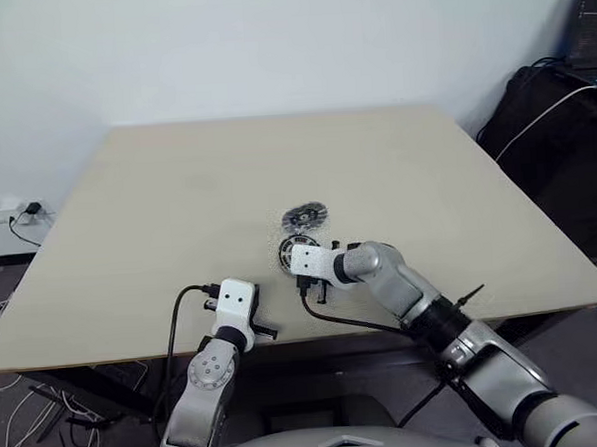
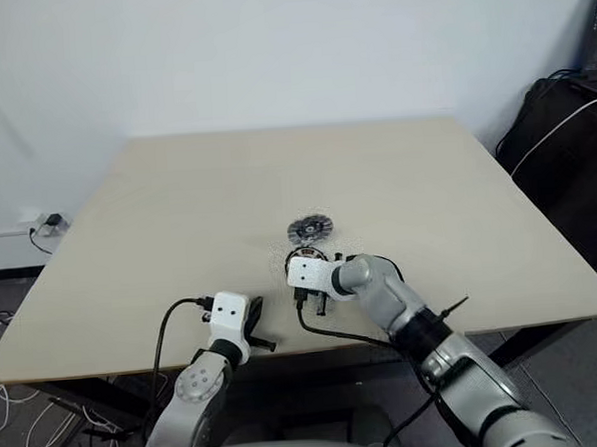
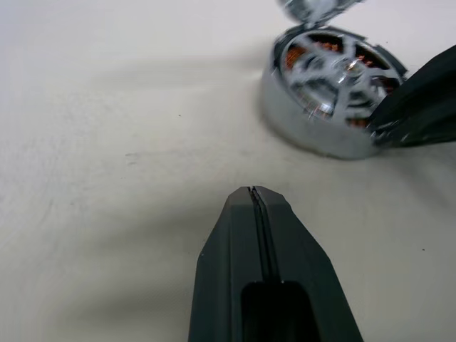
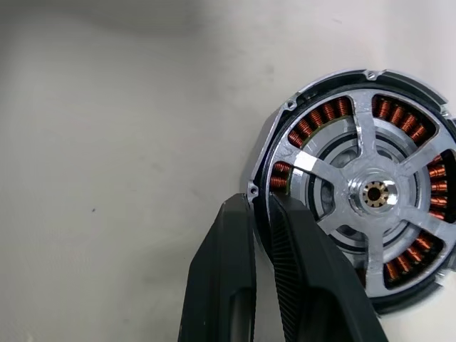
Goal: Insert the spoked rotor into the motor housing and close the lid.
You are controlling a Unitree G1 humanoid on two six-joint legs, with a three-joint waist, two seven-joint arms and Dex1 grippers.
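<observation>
The motor housing [image 4: 279,127] lies on the table, copper windings showing around its ring. Inside it sits the spoked rotor [image 4: 370,135], silvery spokes running to a small hub. My right gripper [image 4: 260,203] is shut on the housing's rim, one finger outside and one inside the wall. In the head views, the same arm covers the near side of the housing [image 1: 289,248]. The lid [image 1: 304,218], a dark grey ribbed disc, lies flat just beyond the housing. My left gripper [image 3: 254,196] is shut and empty, resting low near the table's front edge, short of the housing [image 3: 328,92].
The pale wooden table [image 1: 177,190] stretches bare to the far wall. A black bag [image 1: 563,119] with cables stands off the right edge. A wall socket with plugs [image 1: 22,211] is at the far left. A black cable [image 1: 344,321] trails from my right wrist.
</observation>
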